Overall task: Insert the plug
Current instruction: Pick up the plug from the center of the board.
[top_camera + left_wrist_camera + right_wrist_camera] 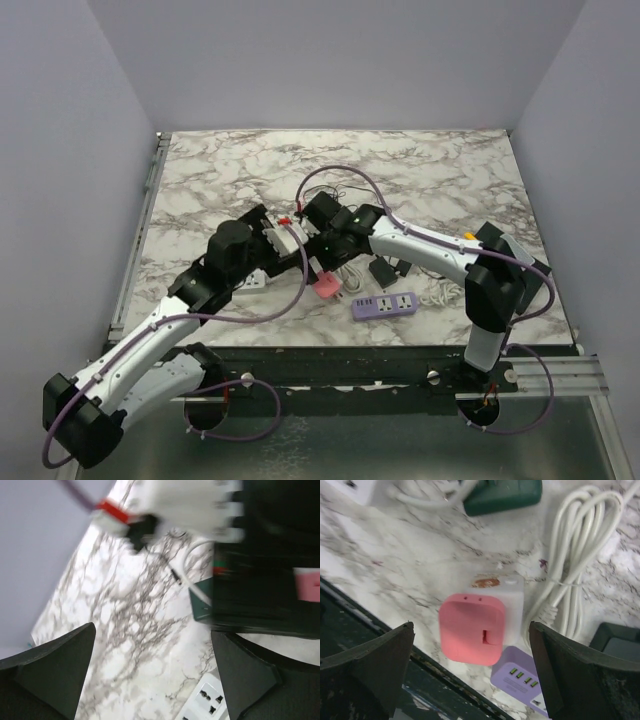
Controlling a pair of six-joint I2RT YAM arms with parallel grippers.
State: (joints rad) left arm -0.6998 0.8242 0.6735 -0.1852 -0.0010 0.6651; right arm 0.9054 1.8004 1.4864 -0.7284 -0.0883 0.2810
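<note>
Pink plug [472,630] lay on the marble desk [440,170] just beside the purple power strip [385,305]; right pincer [471,627] hung spread open above it, left pincer [152,630] spread, empty, farther from the strip.

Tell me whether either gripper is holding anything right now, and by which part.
Nothing is held. The left gripper and right gripper are both open; the pink adapter lies free below the right one.
</note>
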